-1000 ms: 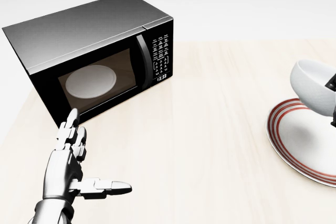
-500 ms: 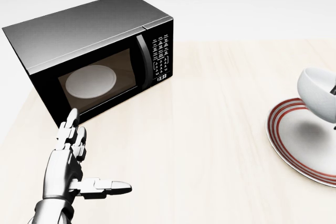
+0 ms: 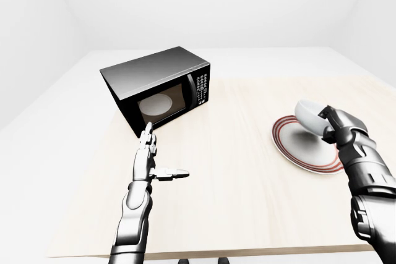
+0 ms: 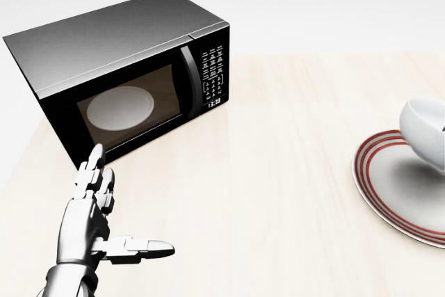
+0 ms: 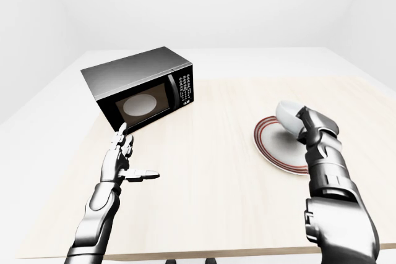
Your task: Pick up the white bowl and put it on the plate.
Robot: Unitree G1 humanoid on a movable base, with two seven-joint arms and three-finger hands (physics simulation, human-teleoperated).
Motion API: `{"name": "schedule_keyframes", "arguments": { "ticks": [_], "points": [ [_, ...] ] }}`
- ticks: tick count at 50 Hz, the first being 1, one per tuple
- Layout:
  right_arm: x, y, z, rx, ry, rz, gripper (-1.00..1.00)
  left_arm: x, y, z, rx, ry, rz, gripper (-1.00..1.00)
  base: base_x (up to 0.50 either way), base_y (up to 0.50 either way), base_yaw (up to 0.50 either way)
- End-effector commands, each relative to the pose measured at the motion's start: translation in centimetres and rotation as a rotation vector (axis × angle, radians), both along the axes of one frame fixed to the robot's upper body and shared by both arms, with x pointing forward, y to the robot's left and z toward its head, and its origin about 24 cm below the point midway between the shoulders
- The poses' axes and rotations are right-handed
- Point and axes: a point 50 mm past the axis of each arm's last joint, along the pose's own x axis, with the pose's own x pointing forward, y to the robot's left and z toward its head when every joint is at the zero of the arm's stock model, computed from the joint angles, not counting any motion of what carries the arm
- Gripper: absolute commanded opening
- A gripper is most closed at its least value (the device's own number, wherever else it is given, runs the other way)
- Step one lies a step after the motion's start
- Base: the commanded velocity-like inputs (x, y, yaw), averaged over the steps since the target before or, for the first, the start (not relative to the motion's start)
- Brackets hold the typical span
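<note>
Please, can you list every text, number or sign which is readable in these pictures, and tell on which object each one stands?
"13:33": white digits on the clock display of the microwave, at the bottom of its control panel, read in the head view.
Button labels on the control panel: small white marks, too small to read.
White bowl, plate: no text; the plate has only red rings.

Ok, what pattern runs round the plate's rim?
Concentric red rings on a white plate, clearest in the head view.
</note>
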Motion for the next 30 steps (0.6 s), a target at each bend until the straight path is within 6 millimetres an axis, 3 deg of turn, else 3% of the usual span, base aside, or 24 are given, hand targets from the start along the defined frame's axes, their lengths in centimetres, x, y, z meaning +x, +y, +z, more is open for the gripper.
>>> {"name": "schedule_keyframes", "arguments": {
  "ticks": [1, 30],
  "points": [
    [0.03, -0.23, 0.62, -0.075, 0.006, 0.006, -1.0, -0.04, 0.0, 0.09, 0.0, 0.0, 0.0, 1.0, 0.0, 0.0, 0.0],
    [-0.11, -0.31, 0.27, -0.085, 0.029, 0.004, -1.0, 0.01, 0.01, -0.04, 0.0, 0.0, 0.0, 1.0, 0.0, 0.0, 0.0]
  ]
}}
